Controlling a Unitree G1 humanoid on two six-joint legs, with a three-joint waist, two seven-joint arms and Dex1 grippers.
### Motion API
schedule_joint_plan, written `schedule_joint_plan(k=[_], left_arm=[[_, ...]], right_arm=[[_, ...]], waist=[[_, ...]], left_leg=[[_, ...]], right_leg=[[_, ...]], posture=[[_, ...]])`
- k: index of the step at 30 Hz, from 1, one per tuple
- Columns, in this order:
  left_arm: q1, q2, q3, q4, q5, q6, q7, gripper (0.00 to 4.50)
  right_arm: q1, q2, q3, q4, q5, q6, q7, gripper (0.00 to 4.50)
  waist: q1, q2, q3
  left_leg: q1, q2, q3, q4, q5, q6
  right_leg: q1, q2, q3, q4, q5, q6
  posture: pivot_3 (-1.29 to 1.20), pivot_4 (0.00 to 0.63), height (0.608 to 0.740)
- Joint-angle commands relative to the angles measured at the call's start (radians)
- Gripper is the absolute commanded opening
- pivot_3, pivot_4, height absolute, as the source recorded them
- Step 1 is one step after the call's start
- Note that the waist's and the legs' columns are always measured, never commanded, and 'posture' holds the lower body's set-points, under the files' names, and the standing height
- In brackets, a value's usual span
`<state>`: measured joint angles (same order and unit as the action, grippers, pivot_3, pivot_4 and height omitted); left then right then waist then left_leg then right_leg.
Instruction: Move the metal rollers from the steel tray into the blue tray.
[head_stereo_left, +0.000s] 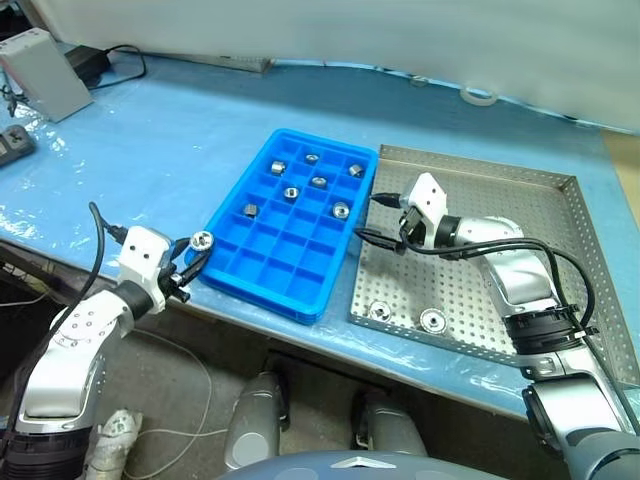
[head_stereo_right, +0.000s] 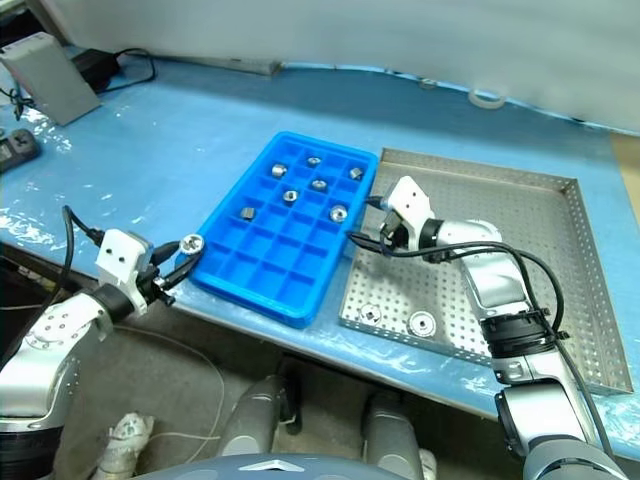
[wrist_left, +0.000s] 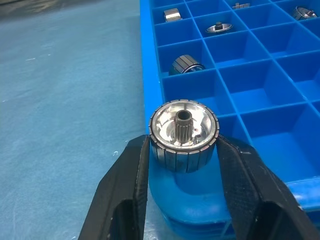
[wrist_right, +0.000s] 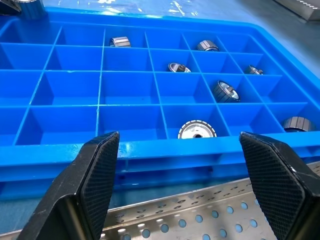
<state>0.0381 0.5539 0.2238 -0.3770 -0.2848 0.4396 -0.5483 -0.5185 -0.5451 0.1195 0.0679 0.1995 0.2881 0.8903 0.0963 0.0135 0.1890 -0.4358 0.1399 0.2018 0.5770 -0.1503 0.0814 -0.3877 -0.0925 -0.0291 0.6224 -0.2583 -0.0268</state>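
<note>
Jaws: your left gripper (wrist_left: 182, 165) pinched one roller (wrist_left: 183, 134) at lower left, right gripper (wrist_right: 197, 175) wide; the roller risked catching the blue tray (head_stereo_left: 262, 290) rim.

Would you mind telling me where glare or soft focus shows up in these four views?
Left eye view: bright glare on the table's plastic sheet at the far left. Left wrist view: the held roller is sharp with shiny highlights on its face; the far compartments of the blue tray go soft. Right wrist view: white reflections streak the sheet beyond the tray.
</note>
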Motion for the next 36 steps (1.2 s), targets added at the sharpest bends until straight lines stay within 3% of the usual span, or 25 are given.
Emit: schedule_joint_plan(k=[1, 4, 11, 18, 27, 32, 36], left_arm=[[-0.017, 0.001, -0.013, -0.038, -0.005, 0.016, 0.010, 1.68], [-0.035, 0.002, -0.013, -0.023, -0.016, 0.021, 0.010, 1.68], [-0.052, 0.015, -0.026, 0.003, -0.003, 0.033, 0.002, 4.01], [-0.118, -0.003, -0.030, 0.004, -0.021, 0.035, 0.013, 4.01], [-0.319, -0.066, -0.138, -0.032, -0.068, 0.117, 0.017, 4.01], [-0.422, -0.075, -0.216, 0.020, -0.081, 0.132, -0.052, 4.01], [-0.498, -0.059, -0.309, 0.108, -0.083, 0.104, -0.195, 4.01]], right_arm=[[0.003, 0.000, -0.018, -0.034, 0.002, -0.022, -0.005, 4.03], [0.005, -0.003, -0.019, -0.031, -0.001, -0.026, -0.004, 4.03], [0.006, -0.004, -0.021, -0.028, -0.006, -0.030, -0.006, 4.03], [0.003, -0.004, -0.023, -0.027, -0.008, -0.030, -0.007, 4.03], [0.004, -0.060, -0.082, -0.027, 0.019, -0.013, 0.018, 4.03], [0.023, -0.128, -0.147, -0.063, 0.069, 0.048, 0.051, 4.03], [0.126, -0.195, -0.215, -0.146, 0.091, 0.098, 0.049, 4.03]], waist=[[0.000, 0.000, 0.000], [0.000, 0.000, 0.000], [-0.001, 0.000, 0.000], [0.001, 0.000, 0.000], [0.001, 0.000, 0.000], [-0.006, 0.000, 0.000], [-0.006, 0.000, 0.000]], left_leg=[[0.000, 0.000, 0.000, 0.000, 0.000, 0.000], [0.000, 0.000, 0.000, 0.000, 0.000, 0.000], [0.000, 0.000, 0.000, 0.000, 0.000, 0.000], [0.000, 0.000, 0.000, 0.000, 0.000, 0.000], [-0.001, 0.000, 0.000, 0.001, 0.001, 0.000], [0.000, 0.000, 0.000, 0.002, 0.001, 0.000], [-0.001, 0.000, 0.000, 0.002, 0.001, 0.001]], right_leg=[[0.000, 0.000, 0.000, 0.000, 0.000, 0.000], [0.000, 0.000, 0.000, 0.000, 0.000, 0.000], [0.000, 0.000, 0.000, 0.000, 0.000, 0.000], [0.000, 0.000, 0.000, 0.001, 0.000, 0.000], [0.000, 0.000, 0.000, 0.001, 0.000, 0.000], [0.000, 0.000, 0.000, 0.002, 0.000, 0.000], [0.000, 0.000, 0.000, 0.001, 0.000, 0.000]], posture=[[0.11, 0.150, 0.740], [0.09, 0.150, 0.740], [0.09, 0.150, 0.740], [0.08, 0.150, 0.740], [0.06, 0.150, 0.740], [-0.03, 0.150, 0.740], [-0.11, 0.150, 0.740]])
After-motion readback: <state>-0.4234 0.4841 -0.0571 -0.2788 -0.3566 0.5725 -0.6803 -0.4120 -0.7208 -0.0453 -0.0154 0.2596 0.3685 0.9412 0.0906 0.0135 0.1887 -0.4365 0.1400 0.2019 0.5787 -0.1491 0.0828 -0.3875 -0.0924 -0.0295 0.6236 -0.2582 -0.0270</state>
